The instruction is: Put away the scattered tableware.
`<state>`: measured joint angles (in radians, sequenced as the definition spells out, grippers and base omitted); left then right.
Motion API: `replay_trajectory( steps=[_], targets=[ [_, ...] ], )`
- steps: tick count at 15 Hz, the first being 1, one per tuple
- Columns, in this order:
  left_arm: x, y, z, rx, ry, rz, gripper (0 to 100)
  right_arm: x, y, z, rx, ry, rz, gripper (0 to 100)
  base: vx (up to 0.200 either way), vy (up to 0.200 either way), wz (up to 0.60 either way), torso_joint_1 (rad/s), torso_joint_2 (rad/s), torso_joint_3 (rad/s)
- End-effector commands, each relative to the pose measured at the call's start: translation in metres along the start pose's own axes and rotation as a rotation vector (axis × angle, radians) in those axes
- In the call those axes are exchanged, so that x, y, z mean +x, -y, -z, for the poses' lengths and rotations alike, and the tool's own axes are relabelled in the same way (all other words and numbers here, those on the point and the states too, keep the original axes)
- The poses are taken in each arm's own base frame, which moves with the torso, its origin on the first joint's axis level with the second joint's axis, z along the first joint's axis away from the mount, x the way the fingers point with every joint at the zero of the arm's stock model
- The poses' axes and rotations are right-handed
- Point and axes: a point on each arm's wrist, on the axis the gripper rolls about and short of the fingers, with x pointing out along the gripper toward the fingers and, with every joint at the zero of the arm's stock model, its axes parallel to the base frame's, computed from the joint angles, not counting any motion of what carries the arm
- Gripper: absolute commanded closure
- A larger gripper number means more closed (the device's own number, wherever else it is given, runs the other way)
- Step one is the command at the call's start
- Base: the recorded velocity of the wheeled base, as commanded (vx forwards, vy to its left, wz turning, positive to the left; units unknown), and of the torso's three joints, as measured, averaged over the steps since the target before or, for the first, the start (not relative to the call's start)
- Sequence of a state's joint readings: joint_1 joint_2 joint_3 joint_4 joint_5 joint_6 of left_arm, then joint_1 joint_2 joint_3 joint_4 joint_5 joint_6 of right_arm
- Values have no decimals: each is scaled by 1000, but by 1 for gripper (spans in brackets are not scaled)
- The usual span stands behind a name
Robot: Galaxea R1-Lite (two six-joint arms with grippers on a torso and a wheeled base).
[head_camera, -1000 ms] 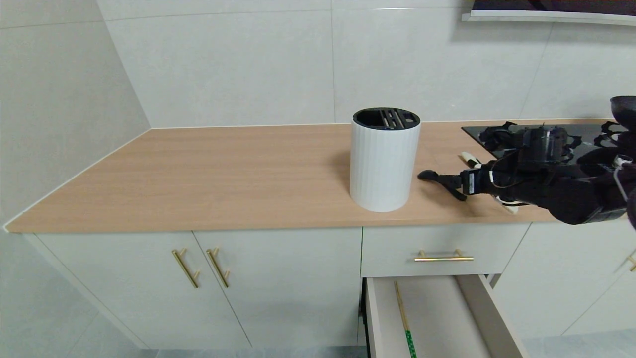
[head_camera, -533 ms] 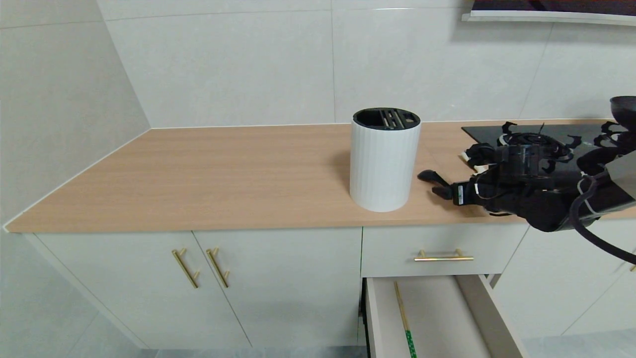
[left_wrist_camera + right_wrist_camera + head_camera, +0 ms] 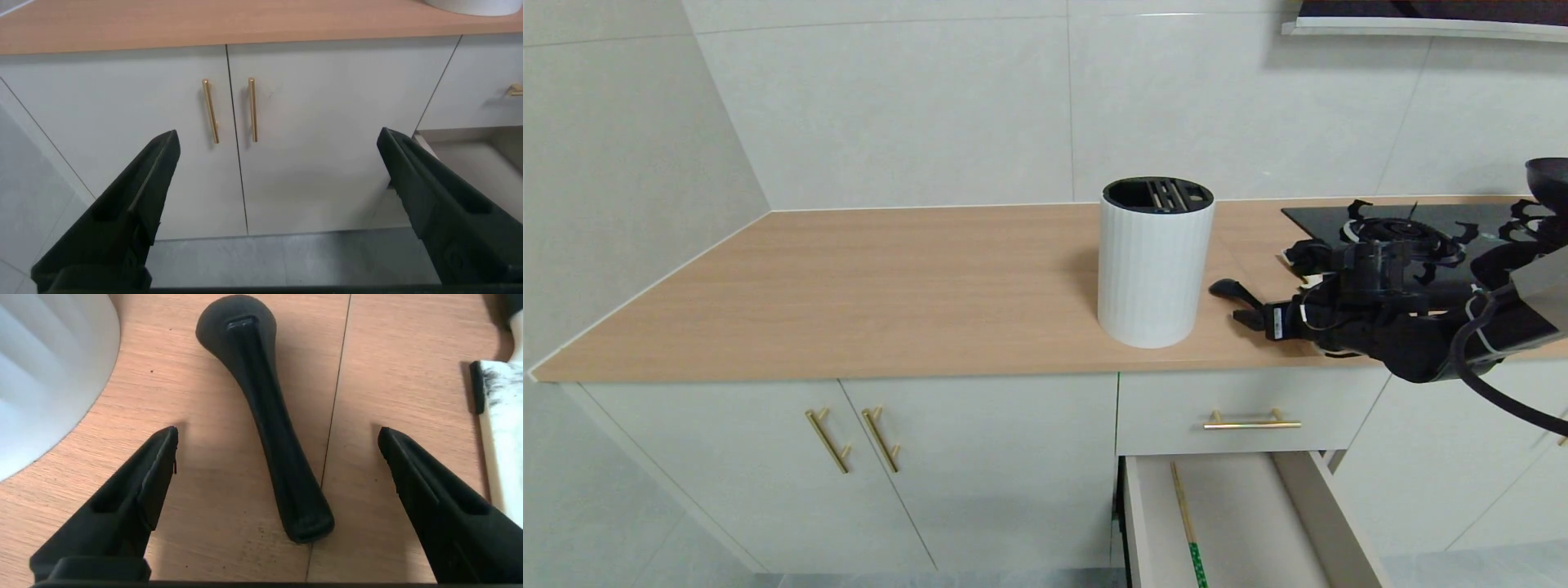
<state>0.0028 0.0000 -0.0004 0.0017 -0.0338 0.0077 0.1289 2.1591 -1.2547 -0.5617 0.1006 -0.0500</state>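
Left gripper: your left gripper (image 3: pixel 276 139) hangs with its fingers spread wide and nothing between them. It sits above counter height, off to the left of the slotted holder (image 3: pixel 1156 269), and faces the cupboard doors (image 3: pixel 237 180) with brass handles.
Landmark: the slotted holder is a white ribbed cylinder with a black slotted top. It stands upright on the countertop (image 3: pixel 890 286) near the front edge.
Drawer: below the holder and slightly to its right, a drawer (image 3: pixel 1241 506) stands pulled out. One chopstick (image 3: pixel 1184 510) with a green end lies lengthwise in it.
Task item: the black utensil (image 3: pixel 265 433) lies flat on the countertop just right of the holder, apart from it. What kind of utensil it is cannot be told.
Long axis: its rounded end points toward the holder and its narrower end toward your right wrist, so it runs in line with the fingers.
Right gripper: your right gripper (image 3: pixel 276 437) is spread wide and holds nothing. One finger stands on each side of the black utensil, both clear of it.
Second item: a white utensil (image 3: pixel 497 416) with a black band lies just outside the finger farther from the holder.
Hob: a gas hob (image 3: pixel 1486 214) sits right of the holder, toward the wall.
Nearer arm: the right, plainly; the left is well apart from the utensils.
Assessment: the grasp of the black utensil appears to be the step in hand. Closing should pinch across its narrow width. Whether the fingers are low enough cannot be told, so check height first.
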Motion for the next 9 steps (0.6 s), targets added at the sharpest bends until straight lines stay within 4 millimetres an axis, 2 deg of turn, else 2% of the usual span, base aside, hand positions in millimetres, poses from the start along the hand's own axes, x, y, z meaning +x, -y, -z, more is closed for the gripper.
replay_trajectory(
  steps=[1,9],
  targets=[
    [0,0,0,0,0,0,0,0,-1,0,-1,1,-2,100,0,0,0,0,0,0],
    [0,0,0,0,0,0,0,-6,-2,-6,-2,10,-4,100,0,0,0,0,0,0]
  ],
)
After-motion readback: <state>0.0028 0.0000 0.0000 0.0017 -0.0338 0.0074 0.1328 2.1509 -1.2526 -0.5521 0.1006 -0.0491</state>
